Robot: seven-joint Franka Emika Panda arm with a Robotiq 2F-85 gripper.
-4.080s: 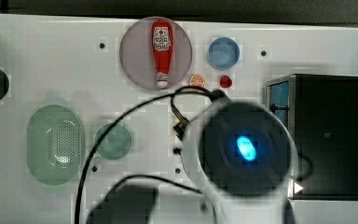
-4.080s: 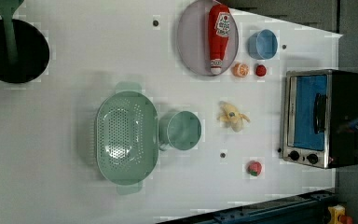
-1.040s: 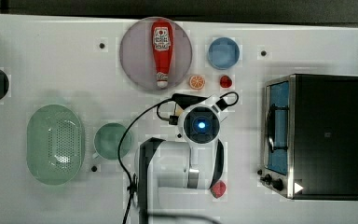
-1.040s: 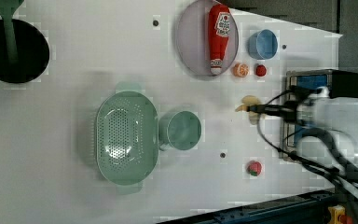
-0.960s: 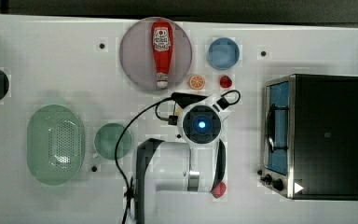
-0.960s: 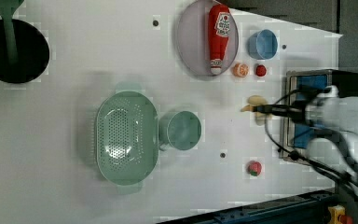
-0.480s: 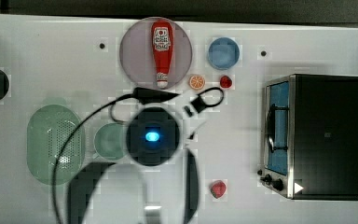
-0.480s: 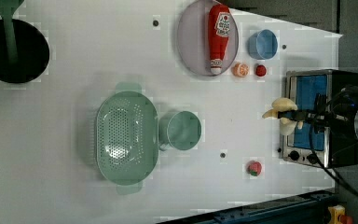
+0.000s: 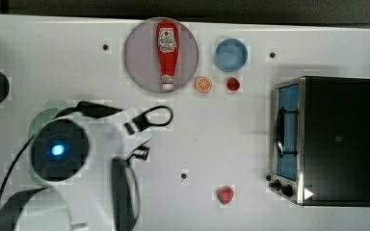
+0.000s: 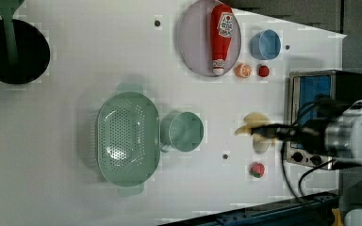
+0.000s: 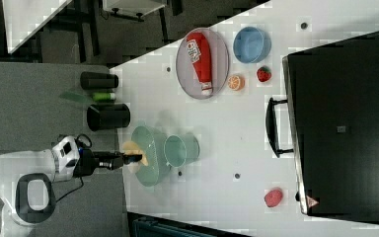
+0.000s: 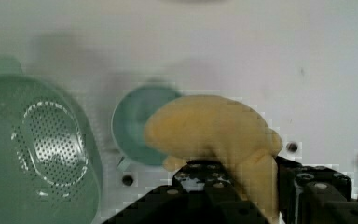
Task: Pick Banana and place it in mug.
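Observation:
My gripper (image 10: pixel 260 131) is shut on the pale yellow banana (image 10: pixel 256 119) and holds it up off the white table. In the right view the gripper (image 11: pixel 128 159) and banana (image 11: pixel 133 150) hang over the near side of the perforated basket (image 11: pixel 150 165), just short of the green mug (image 11: pixel 180 150). In the wrist view the banana (image 12: pixel 214 130) sits between the black fingers (image 12: pixel 198 173), with the mug (image 12: pixel 133 126) partly behind it and the basket (image 12: pixel 32 149) beside that. In the left view the mug (image 10: pixel 183 132) stands upright against the basket (image 10: pixel 128 136). My arm (image 9: pixel 58 149) covers the mug in the top view.
A ketchup bottle (image 9: pixel 167 53) lies on a grey plate (image 9: pixel 139 57). Near it are a blue cup (image 9: pixel 231 54), an orange slice (image 9: pixel 203 84) and a red berry (image 9: pixel 233 84). A toaster oven (image 9: pixel 327 139) fills the top view's right; another berry (image 9: pixel 225 195) lies before it. A black pot (image 10: pixel 14 52) stands far off.
The arm has swung to the top view's left with the banana now gripped, from the table's middle to over the mug and basket.

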